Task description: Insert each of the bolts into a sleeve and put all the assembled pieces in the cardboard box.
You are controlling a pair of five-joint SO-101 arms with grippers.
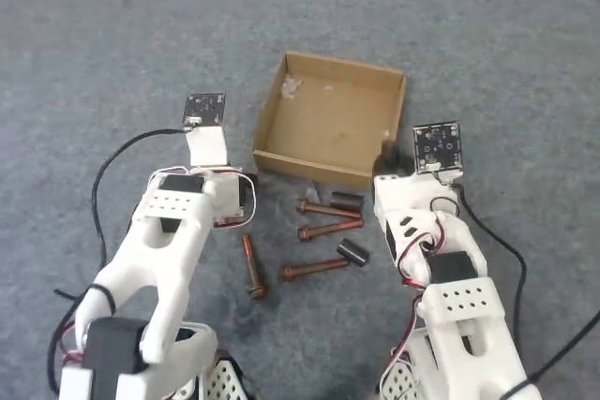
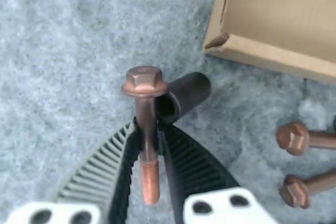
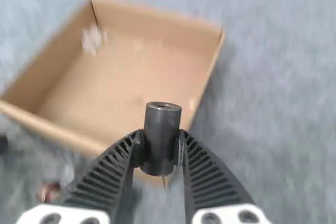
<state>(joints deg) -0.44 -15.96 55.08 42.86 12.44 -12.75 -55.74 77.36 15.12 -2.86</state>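
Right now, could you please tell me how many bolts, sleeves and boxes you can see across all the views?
bolts: 5, one held in the left gripper
sleeves: 4, one held in the right gripper
cardboard box: 1
Total: 10

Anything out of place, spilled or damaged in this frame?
Nothing stands out. The left gripper holds a bolt, the right gripper a sleeve; the cardboard box sits upright, with only a whitish patch inside one corner.
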